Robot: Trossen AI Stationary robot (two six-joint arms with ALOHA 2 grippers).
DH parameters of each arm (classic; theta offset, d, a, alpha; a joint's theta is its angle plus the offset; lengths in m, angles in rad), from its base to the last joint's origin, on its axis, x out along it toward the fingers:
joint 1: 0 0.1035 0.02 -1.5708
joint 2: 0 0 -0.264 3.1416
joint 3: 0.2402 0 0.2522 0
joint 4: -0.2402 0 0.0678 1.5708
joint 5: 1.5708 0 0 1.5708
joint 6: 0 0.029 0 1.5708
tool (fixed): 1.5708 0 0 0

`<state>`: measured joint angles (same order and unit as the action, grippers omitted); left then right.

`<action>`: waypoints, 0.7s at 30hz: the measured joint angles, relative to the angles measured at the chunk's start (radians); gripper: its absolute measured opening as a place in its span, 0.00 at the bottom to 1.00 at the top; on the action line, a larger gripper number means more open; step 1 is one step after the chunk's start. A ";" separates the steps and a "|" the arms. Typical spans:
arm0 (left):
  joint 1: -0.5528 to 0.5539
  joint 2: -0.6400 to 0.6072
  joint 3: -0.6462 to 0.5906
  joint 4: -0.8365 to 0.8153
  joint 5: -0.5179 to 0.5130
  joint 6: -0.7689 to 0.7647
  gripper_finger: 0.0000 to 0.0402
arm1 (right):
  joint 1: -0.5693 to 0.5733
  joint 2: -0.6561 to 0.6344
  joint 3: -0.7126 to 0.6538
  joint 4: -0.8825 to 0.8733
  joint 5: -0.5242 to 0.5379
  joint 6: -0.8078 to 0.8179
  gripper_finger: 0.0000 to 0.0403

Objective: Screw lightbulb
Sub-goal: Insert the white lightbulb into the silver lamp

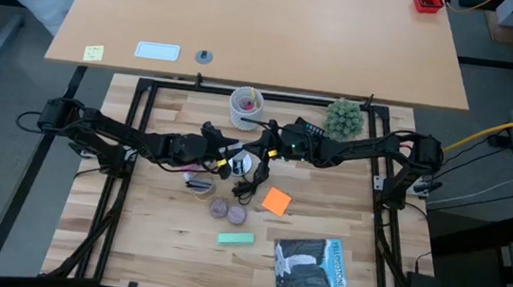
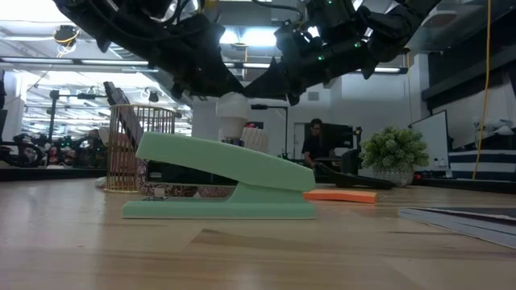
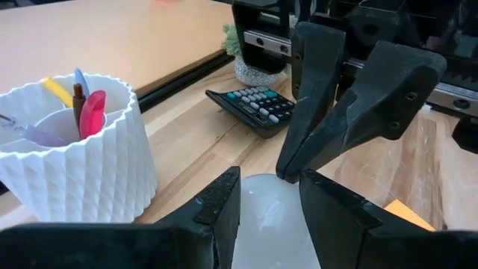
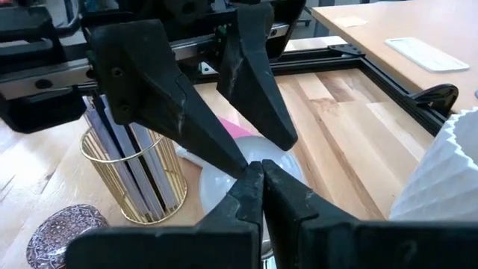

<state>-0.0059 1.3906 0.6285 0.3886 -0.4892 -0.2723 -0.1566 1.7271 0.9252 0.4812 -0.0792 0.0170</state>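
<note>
The lightbulb (image 3: 269, 224) is small, white and rounded, and is above the table's middle. It also shows in the low view (image 2: 234, 106) and the high view (image 1: 244, 165). My left gripper (image 3: 269, 187) reaches in from the table's left and is still part open at the bulb. My right gripper (image 4: 261, 170) reaches in from the right. Its fingers are shut, and their tips stand right at the bulb, as the left wrist view (image 3: 293, 173) shows. The bulb's screw base and the socket are hidden. My left gripper has the bulb's rounded white globe (image 3: 250, 213) between its two fingers, one on each side, coming nearly level from the table's left. The bulb sits globe up above the table; the stapler hides its lower end. My right gripper's shut fingertips (image 3: 287, 168) meet the globe's surface; I cannot tell whether they touch it.
A white ribbed cup of pens (image 3: 75, 164), a calculator (image 3: 258, 108) and a small plant (image 1: 343, 119) stand behind the grippers. A gold wire holder (image 4: 142, 179) and patterned discs (image 1: 219, 207) are nearby. A mint stapler (image 2: 218, 185), an orange pad (image 1: 276, 201) and a book (image 1: 311, 264) lie nearer.
</note>
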 joint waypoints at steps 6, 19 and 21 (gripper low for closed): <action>-0.001 -0.048 -0.001 -0.006 -0.004 0.022 0.32 | 0.000 0.001 0.000 -0.002 0.000 0.000 0.03; -0.036 -0.078 0.002 -0.089 -0.015 0.019 0.32 | 0.000 0.001 0.000 -0.003 0.000 0.000 0.03; -0.054 -0.079 0.002 -0.106 -0.016 0.016 0.32 | 0.000 0.001 -0.001 -0.003 0.000 0.000 0.03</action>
<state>-0.0598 1.3113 0.6304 0.2824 -0.5049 -0.2565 -0.1570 1.7283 0.9247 0.4782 -0.0790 0.0170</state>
